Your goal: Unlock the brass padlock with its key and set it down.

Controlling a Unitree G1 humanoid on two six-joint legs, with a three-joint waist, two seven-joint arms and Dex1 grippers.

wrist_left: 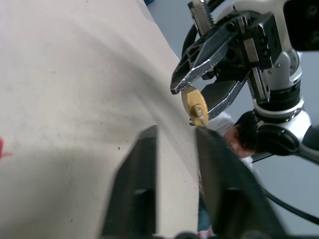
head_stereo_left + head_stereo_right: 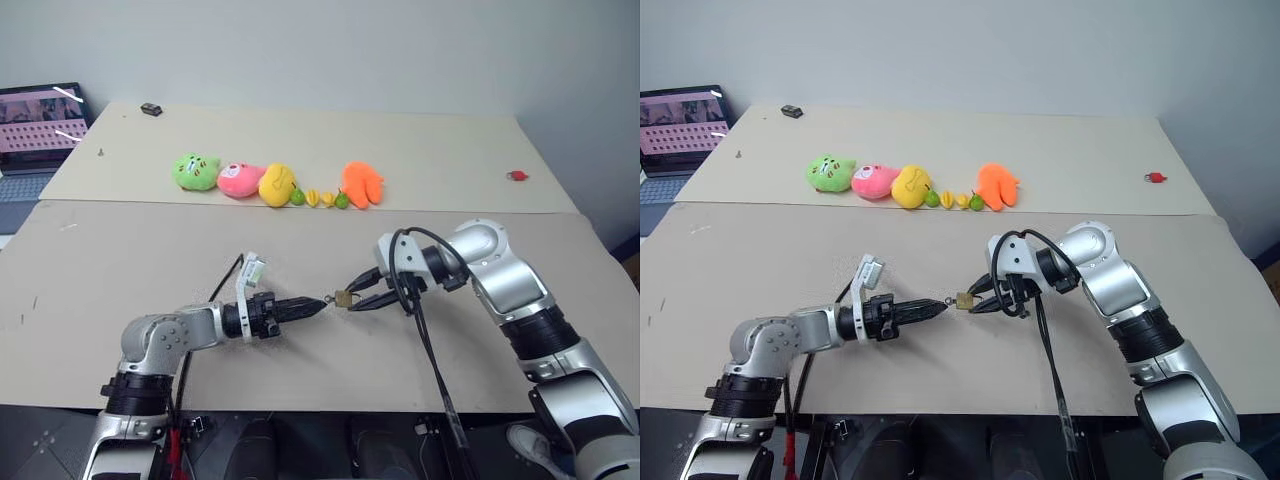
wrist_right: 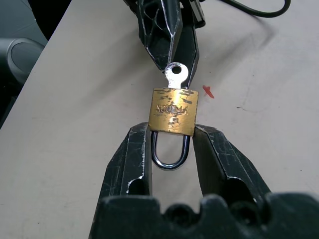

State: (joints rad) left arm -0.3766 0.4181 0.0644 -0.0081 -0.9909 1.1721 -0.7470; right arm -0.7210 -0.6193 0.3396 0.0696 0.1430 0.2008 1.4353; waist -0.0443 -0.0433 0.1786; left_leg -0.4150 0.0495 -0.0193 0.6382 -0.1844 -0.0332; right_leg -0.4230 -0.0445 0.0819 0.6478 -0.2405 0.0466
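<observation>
The brass padlock [image 3: 173, 112] is a small gold block pinched at its sides by my right gripper [image 3: 170, 130], which is shut on it a little above the beige table [image 2: 120, 260]. Its silver shackle [image 3: 170, 154] loops back between the right fingers and looks seated in the body. The key [image 3: 176, 74] sticks out of the lock's far end, with its round silver head free. My left gripper [image 2: 320, 305] points level at the lock from the left. Its fingers [image 1: 144, 149] are apart, with the tips just short of the key head.
A row of plush toys lies on the far table: green [image 2: 196, 171], pink [image 2: 240, 180], yellow [image 2: 277, 184] and orange [image 2: 362, 184], with tiny fruits [image 2: 320, 198] between. A laptop [image 2: 40, 125] sits far left and a small red item [image 2: 516, 176] far right. A black cable [image 2: 425, 340] hangs from my right wrist.
</observation>
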